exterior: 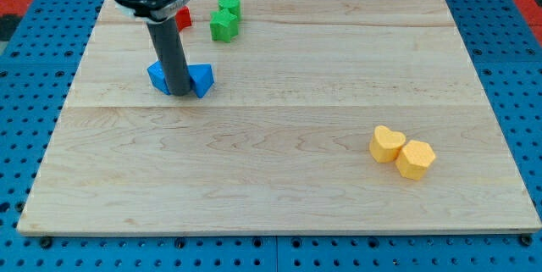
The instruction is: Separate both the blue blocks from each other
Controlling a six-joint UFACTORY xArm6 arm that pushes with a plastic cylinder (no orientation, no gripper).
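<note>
Tip [180, 92] down on wooden board [279, 179], wedged between two blue blocks [157, 75] [202, 80], touching both; no jaws, nothing held. Red block [182, 19] and two touching green blocks [225, 17] toward view's top of tip. Yellow heart [387, 144] touching yellow hexagon [415, 159], well apart, toward lower right.

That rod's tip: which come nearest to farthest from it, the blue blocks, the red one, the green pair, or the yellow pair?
My tip:
1. Blue blocks, touching, one each side.
2. Red block, toward the view's top.
3. Green pair, top, slightly right.
4. Yellow pair, far lower right.
</note>
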